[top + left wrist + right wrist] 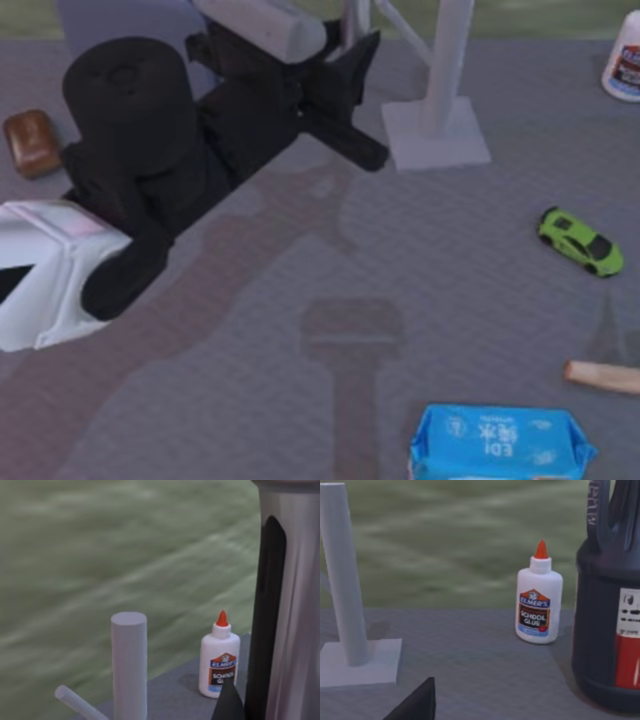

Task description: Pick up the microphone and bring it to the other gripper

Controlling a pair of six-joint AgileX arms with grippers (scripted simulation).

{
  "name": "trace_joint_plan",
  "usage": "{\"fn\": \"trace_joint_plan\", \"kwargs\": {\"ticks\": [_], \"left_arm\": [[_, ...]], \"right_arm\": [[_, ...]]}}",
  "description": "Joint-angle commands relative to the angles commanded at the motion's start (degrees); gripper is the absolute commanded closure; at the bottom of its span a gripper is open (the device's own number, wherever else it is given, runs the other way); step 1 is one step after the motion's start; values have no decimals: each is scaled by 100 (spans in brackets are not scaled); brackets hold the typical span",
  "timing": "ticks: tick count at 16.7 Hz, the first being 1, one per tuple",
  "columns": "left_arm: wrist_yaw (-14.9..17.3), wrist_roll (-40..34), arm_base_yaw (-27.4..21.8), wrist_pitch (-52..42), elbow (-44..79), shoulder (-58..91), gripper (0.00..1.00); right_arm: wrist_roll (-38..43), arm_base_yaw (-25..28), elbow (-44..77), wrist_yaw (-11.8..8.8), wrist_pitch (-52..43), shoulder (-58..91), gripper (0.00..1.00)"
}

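Observation:
The microphone is in view at the right of the left wrist view. My left arm is raised high at the top view's upper left. Its gripper point(372, 100) points toward the white stand, and its two black fingers hold the microphone between them. The left wrist view shows only one dark fingertip point(228, 702). My right arm does not appear in the top view. In the right wrist view, a single black fingertip point(420, 702) shows low over the grey table.
A white stand point(436, 135) with a pole rises at the back. Near it are a glue bottle point(625, 60), a green toy car point(580, 241), a tan tapered stick point(603, 375), a blue wipes pack point(498, 445) and a brown block point(32, 142). A black jug point(607, 630) stands beside the glue.

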Motion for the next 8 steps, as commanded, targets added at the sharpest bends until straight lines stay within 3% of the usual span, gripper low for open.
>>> {"fn": "trace_joint_plan", "kwargs": {"ticks": [4, 8], "left_arm": [[0, 0, 0, 0, 0, 0, 100], [0, 0, 0, 0, 0, 0, 100]], "right_arm": [[-15, 320, 312, 32, 118, 387, 0], [-9, 1232, 1241, 128, 490, 1723, 0]]}}
